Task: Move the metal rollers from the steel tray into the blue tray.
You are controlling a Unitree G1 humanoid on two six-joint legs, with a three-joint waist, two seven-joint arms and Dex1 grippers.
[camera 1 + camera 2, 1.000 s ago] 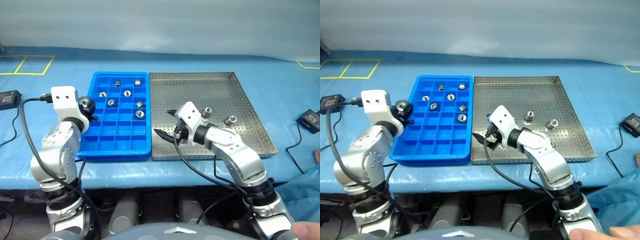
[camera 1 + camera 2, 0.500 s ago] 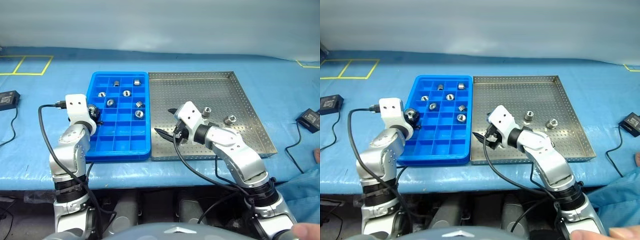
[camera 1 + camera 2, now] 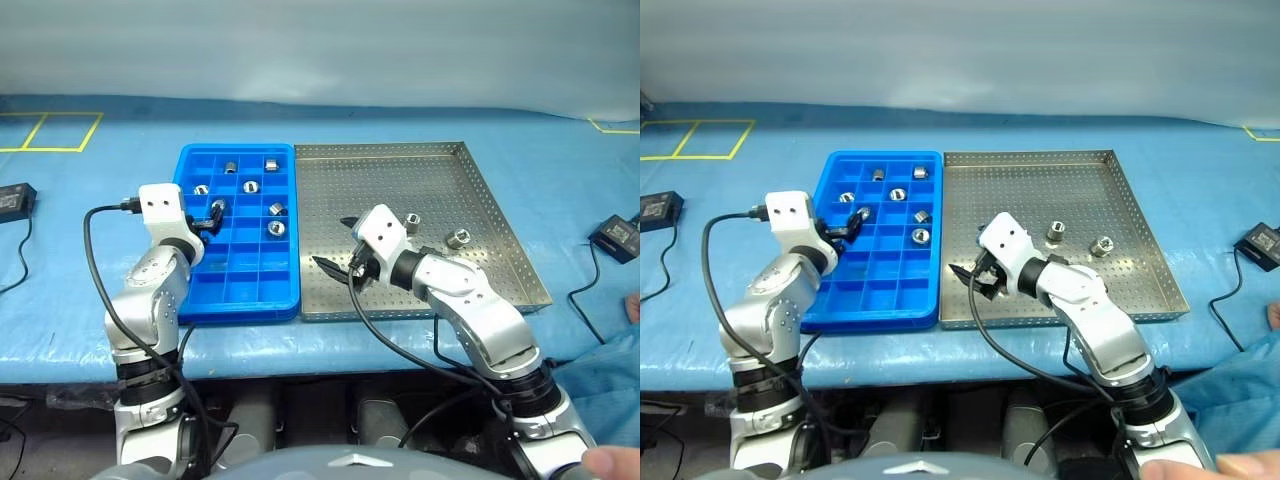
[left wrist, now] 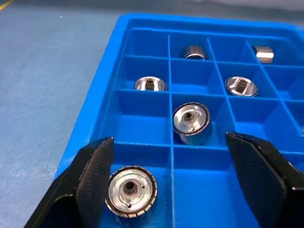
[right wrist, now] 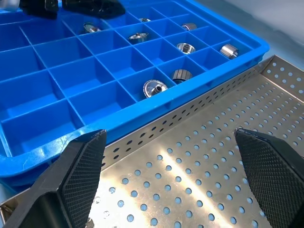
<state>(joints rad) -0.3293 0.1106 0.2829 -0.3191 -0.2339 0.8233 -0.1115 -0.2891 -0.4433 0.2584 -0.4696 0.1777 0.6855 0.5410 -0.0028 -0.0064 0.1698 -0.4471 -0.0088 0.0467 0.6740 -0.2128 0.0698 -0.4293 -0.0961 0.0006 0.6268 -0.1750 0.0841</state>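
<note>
no legible writing on blue tray [image 3: 238, 290] or rollers [image 4: 191, 121], seemingly.

- Blue tray [image 3: 240, 270], gridded plastic, is lying flat, its long side touching the steel tray [image 3: 500, 255].
- Several metal rollers [image 3: 276, 228] are sitting in separate compartments at its far end.
- A few rollers [image 3: 459, 238] are resting on the steel tray's perforated floor, away from the blue tray.

Most of the steel tray [image 3: 480, 180] is lying bare around a few metal rollers [image 3: 412, 222], while grid walls are dividing the blue tray [image 3: 240, 285] into tight compartments.
</note>
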